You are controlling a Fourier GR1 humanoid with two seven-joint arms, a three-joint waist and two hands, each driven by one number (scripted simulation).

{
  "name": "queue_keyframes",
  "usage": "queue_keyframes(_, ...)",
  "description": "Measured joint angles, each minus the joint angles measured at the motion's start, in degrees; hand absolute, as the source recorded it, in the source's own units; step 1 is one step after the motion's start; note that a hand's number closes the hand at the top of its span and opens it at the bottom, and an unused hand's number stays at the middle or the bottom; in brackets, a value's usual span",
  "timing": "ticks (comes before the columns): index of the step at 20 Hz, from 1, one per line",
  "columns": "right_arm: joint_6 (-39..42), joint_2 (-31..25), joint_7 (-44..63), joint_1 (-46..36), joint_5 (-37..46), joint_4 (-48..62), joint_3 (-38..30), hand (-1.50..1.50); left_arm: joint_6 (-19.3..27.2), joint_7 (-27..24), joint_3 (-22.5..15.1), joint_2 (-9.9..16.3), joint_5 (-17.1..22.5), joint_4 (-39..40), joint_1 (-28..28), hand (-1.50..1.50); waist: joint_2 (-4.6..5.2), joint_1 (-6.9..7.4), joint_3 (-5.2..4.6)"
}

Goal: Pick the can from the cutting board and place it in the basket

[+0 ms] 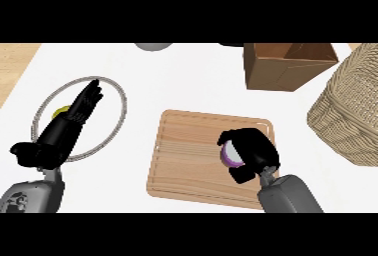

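My right hand [251, 152] is over the right half of the board [184, 155], fingers curled round the can [229, 154]. Only a purple and white sliver of the can shows at the hand's left side; the rest is hidden, so I cannot tell whether it has left the board. My left hand [70, 125] is left of the board, fingers straight, resting over a ring [118, 107].

Step in hand, as I judge it: lift and carry. The can should rise straight off the board before any sideways travel, then be kept level.

The basket [351, 115] stands right of the board, well apart, its wall tall. The carry must clear that rim. A box [284, 67] sits beyond the board's far right corner, beside the basket. The counter between board and basket is bare.
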Motion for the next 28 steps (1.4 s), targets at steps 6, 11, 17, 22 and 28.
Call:
queue_keyframes(6,-2.68,-0.44,-3.37,-0.41,3.30,1.86,1.33,1.50,0.10,-0.14,-0.18,-1.11,-0.96,0.85,-0.59,0.00,-0.27,0.00,-0.11)
queue_keyframes(11,-5.79,1.63,3.43,-1.57,6.01,4.17,-2.18,1.50,0.30,0.78,-0.72,-1.62,-1.37,-0.32,-0.35,0.00,-0.20,0.20,-0.01)
queue_keyframes(17,-14.04,3.84,21.33,-5.09,7.75,9.46,-9.40,1.50,-0.32,1.78,-0.39,-1.27,-0.58,-1.28,-0.62,0.00,0.05,0.79,-0.02)
queue_keyframes(22,-22.59,4.12,29.42,-9.80,6.62,13.72,-7.88,1.50,-0.42,0.09,0.13,-1.27,-1.00,1.20,-1.39,0.00,0.21,0.58,0.06)
queue_keyframes(28,-34.89,4.16,32.48,-13.63,0.04,9.68,-6.37,1.50,-0.54,-0.23,-0.03,-1.43,-1.33,1.83,-1.55,0.00,0.25,0.57,0.17)
